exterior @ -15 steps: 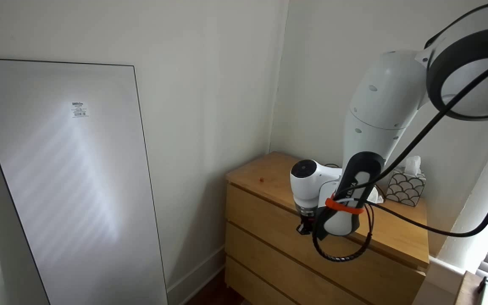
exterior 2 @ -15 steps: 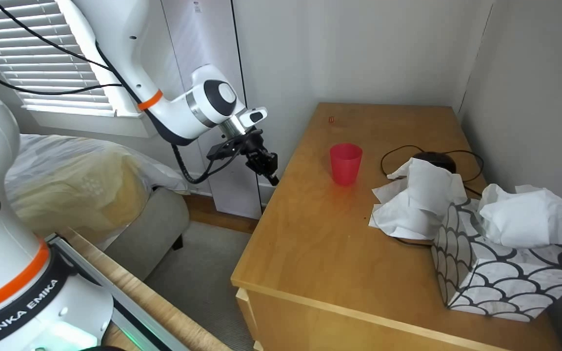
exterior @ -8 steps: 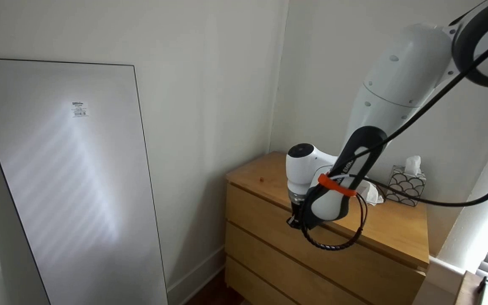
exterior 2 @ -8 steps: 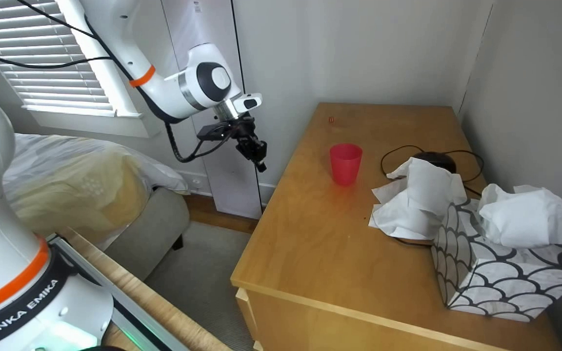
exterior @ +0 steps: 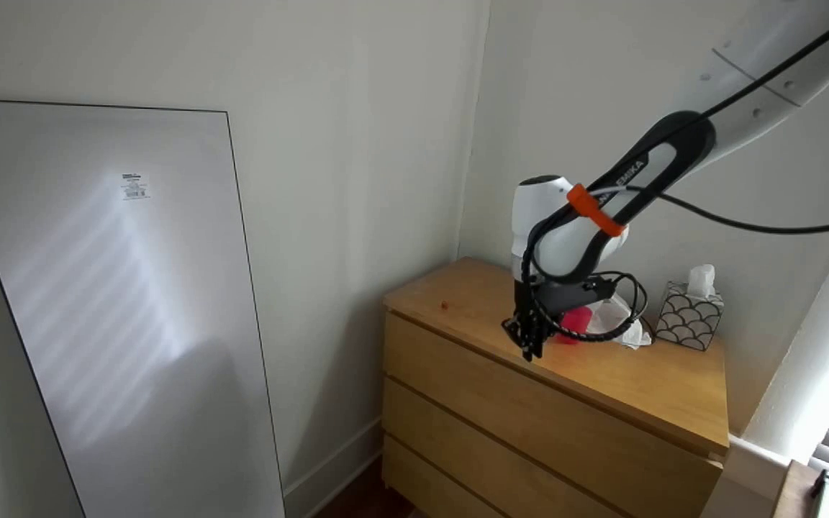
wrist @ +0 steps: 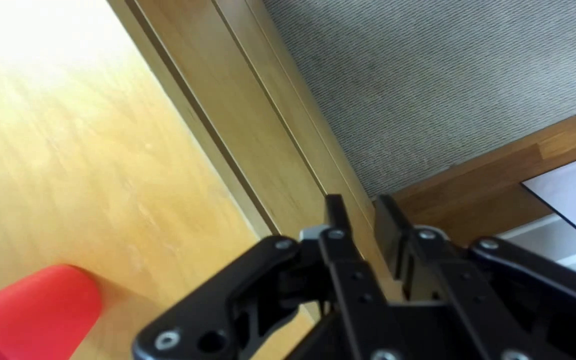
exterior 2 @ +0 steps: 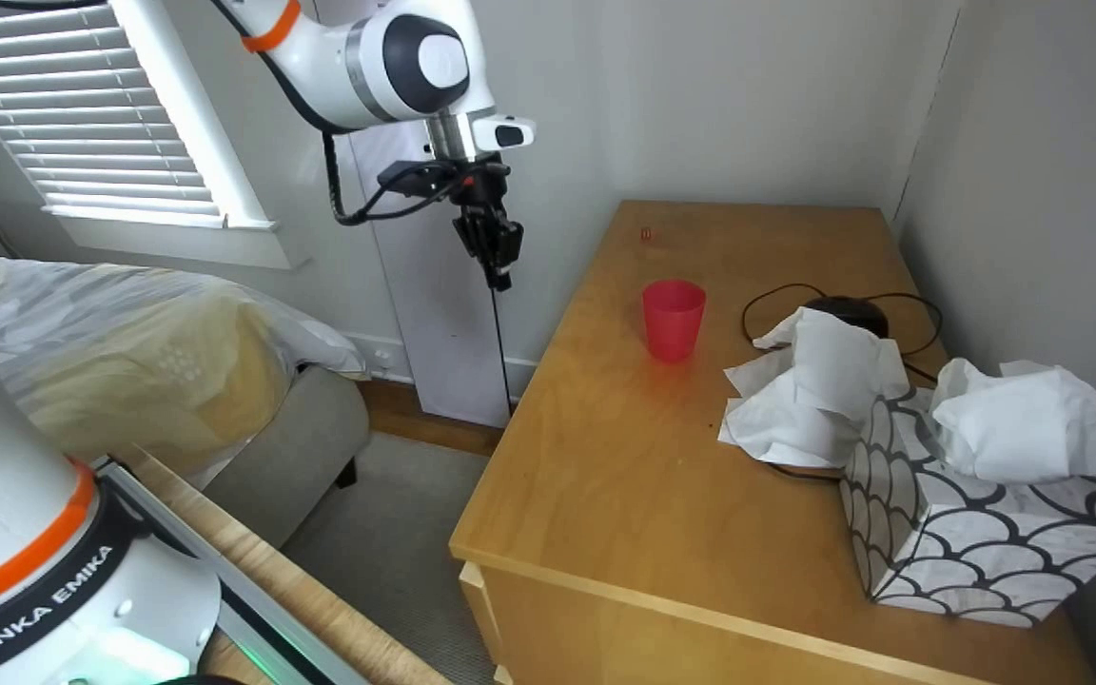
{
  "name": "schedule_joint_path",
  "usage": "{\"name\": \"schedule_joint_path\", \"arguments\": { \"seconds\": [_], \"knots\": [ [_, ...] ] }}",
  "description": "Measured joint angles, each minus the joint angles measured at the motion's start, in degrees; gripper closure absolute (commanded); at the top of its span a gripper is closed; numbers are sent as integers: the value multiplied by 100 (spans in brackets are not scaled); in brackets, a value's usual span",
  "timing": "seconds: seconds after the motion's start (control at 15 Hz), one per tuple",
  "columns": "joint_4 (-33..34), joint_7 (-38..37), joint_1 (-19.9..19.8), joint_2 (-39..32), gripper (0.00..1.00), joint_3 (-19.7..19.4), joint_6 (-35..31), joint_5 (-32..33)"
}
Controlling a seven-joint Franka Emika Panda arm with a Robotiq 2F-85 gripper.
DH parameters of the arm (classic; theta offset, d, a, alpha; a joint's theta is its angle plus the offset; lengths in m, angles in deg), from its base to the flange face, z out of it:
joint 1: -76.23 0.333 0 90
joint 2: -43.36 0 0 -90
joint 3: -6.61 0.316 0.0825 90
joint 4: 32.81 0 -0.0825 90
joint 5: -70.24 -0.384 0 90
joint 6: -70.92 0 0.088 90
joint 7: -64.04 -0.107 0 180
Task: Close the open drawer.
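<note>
The drawer (exterior: 529, 410) is the honey-wood topmost front of the dresser. Its front also shows in the wrist view (wrist: 243, 125), and its near end edge shows in an exterior view (exterior 2: 479, 604). A thin dark gap runs between the dresser top (exterior 2: 605, 457) and the drawer front; the front sits close to the dresser body, and I cannot tell if it is fully shut. My gripper (wrist: 355, 200) points down, open a little and empty. It hangs in the air by the dresser's front edge, above drawer height, apart from it in both exterior views (exterior: 522, 342) (exterior 2: 499, 271).
A red cup (exterior 2: 674, 319) stands on the dresser top near the gripper. Crumpled tissues (exterior 2: 814, 381), a black corded object (exterior 2: 852, 314) and a patterned tissue box (exterior 2: 995, 561) stand along the wall side. A white panel (exterior: 112, 288) leans on the wall. A table edge (exterior 2: 282, 580) borders the robot base.
The gripper has risen from in front of the drawer to above the dresser top's level, and its wrist now points more straight down. The drawer looks unchanged.
</note>
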Motion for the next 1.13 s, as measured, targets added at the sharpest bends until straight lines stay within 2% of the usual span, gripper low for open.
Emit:
{"name": "schedule_joint_path", "arguments": {
  "seconds": [0.2, 0.4, 0.67, 0.93, 1.13],
  "knots": [
    [-84, 276, -551, 617, 23, 382, 515, -350],
    [-182, 291, -871, 1192, 1, 608, 1015, -487],
    [-399, 292, -1141, 1973, 0, 835, 1353, -493],
    [-738, 318, -1357, 2693, 1, 1022, 1394, -462],
    [-997, 611, -1382, 3100, 0, 1082, 1394, -537]
  ]
}}
